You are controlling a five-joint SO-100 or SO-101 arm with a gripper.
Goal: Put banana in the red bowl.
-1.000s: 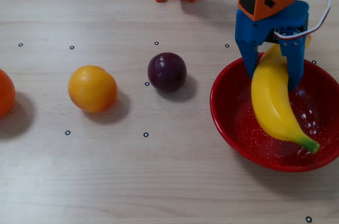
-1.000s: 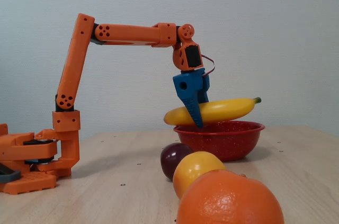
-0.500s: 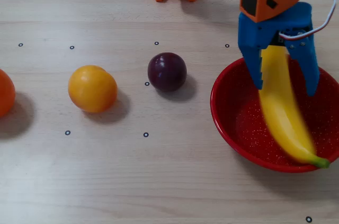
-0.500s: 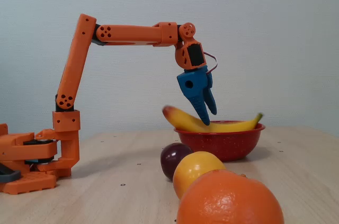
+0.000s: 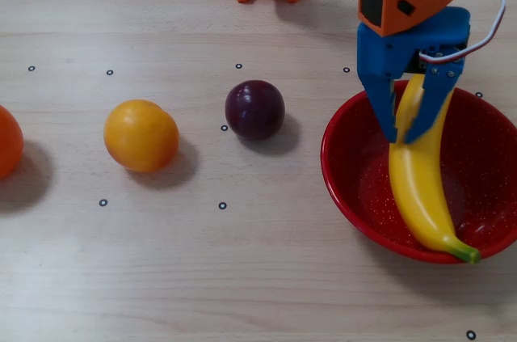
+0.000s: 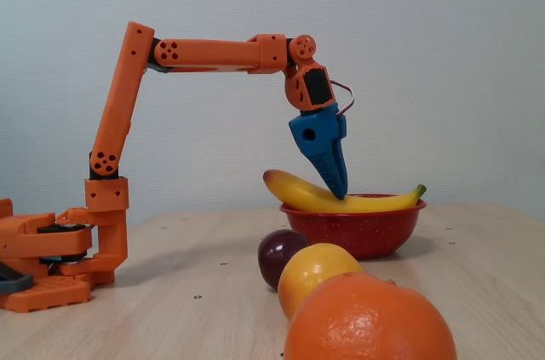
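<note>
Banana (image 5: 420,188) is seen lying in the red bowl (image 5: 347,180) at the right of the overhead view, its long axis running from the far rim toward the near rim, the green stem end resting on the near right rim. In the fixed view the banana (image 6: 341,200) is shown nearly level across the top of the bowl (image 6: 358,228), the reddish tip jutting past the left rim and slightly raised, the stem poking up at the right; that overhang is not readable from above. The blue gripper (image 5: 406,120) is positioned over the far half of the fruit, its jaws drawn to a narrow gap. In the overhead view the fingers flank the banana's upper end; whether they touch it cannot be told. In the fixed view the fingertips (image 6: 339,190) are seen just at the banana's top surface. A dark plum (image 5: 254,109), a yellow-orange fruit (image 5: 140,135) and an orange (image 5: 6,141) are spread in a row across the wooden table (image 5: 242,277) to the left.
</note>
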